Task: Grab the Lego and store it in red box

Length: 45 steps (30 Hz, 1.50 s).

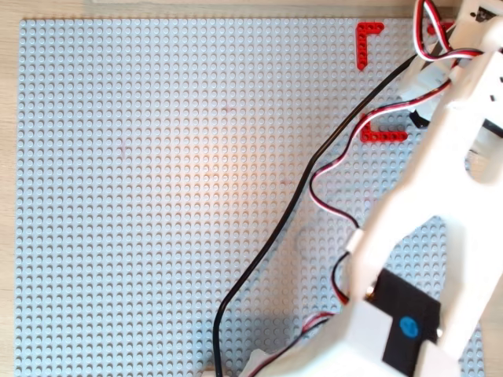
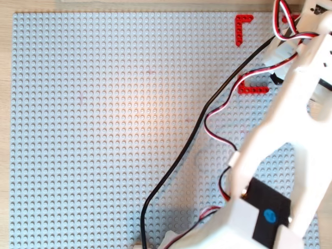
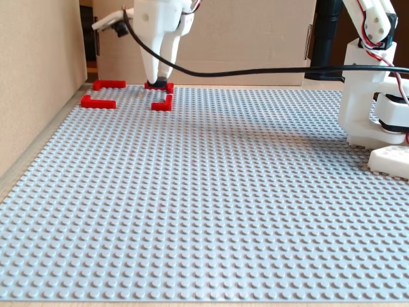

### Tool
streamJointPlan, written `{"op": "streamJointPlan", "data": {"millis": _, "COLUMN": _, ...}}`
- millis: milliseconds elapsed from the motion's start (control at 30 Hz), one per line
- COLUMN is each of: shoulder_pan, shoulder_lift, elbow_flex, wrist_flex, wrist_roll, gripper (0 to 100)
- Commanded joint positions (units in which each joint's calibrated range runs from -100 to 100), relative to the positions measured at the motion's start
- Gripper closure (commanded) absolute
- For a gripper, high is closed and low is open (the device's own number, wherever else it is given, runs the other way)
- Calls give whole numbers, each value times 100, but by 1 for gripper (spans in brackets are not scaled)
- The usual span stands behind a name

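Note:
The red box is four red corner pieces on the grey baseplate (image 3: 211,192), at the far left in the fixed view (image 3: 98,102) and at the top right in both overhead views (image 1: 366,35) (image 2: 252,88). My gripper (image 3: 160,80) points straight down inside the box, fingertips at the plate, next to the far right corner piece (image 3: 167,85). Its fingers stand close together on a small dark piece, the Lego (image 3: 159,82). In both overhead views the white arm (image 1: 440,181) (image 2: 290,119) covers the gripper, and only a dark bit of the Lego (image 1: 419,119) (image 2: 276,79) peeks out.
A black cable (image 3: 255,70) and a red-white-black wire (image 1: 334,161) hang over the plate's right part in an overhead view. The arm's white base (image 3: 374,96) stands at the right in the fixed view. A cardboard wall (image 3: 38,77) runs along the left.

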Motion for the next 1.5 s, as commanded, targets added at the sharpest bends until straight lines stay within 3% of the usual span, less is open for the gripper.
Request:
{"op": "streamJointPlan", "data": {"millis": 0, "shoulder_pan": -62, "shoulder_lift": -1238, "elbow_flex": -216, "wrist_flex": 298, "wrist_roll": 16, "gripper": 92}}
{"op": "streamJointPlan", "data": {"millis": 300, "shoulder_pan": -627, "shoulder_lift": -2187, "elbow_flex": -153, "wrist_flex": 815, "wrist_roll": -31, "gripper": 92}}
{"op": "streamJointPlan", "data": {"millis": 933, "shoulder_pan": -464, "shoulder_lift": 287, "elbow_flex": -153, "wrist_flex": -492, "wrist_roll": -93, "gripper": 93}}
{"op": "streamJointPlan", "data": {"millis": 1200, "shoulder_pan": -464, "shoulder_lift": 542, "elbow_flex": -198, "wrist_flex": -632, "wrist_roll": -99, "gripper": 92}}
{"op": "streamJointPlan", "data": {"millis": 1467, "shoulder_pan": -292, "shoulder_lift": 525, "elbow_flex": -226, "wrist_flex": -597, "wrist_roll": -99, "gripper": 82}}
